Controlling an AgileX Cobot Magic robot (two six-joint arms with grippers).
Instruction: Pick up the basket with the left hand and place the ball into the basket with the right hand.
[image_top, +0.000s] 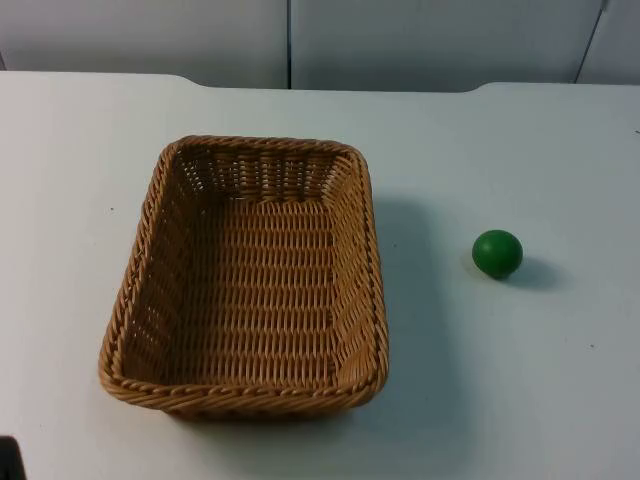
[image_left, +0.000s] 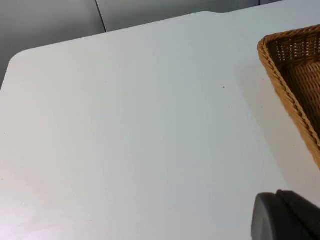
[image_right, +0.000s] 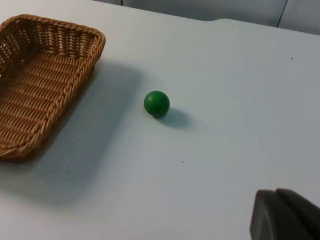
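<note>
On the white table (image_top: 560, 400), nearest and to the left, sits the brown wicker basket (image_top: 250, 280) — upright, nothing in it. Right of it and well apart lies the green ball (image_top: 497, 253), alone on the table. One black fingertip of the left gripper (image_left: 285, 217) and one of the right gripper (image_right: 282, 215) show — both grippers' jaws are shut. Beyond the table's far edge stands the grey partition wall (image_top: 400, 40)

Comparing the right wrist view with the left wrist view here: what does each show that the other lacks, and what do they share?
Right wrist view alone: the green ball lying on the table apart from the basket, plus the basket's bare woven floor. Left wrist view alone: the table's rounded corner against the grey wall. Both share the wicker basket, the white table and a black fingertip.
</note>
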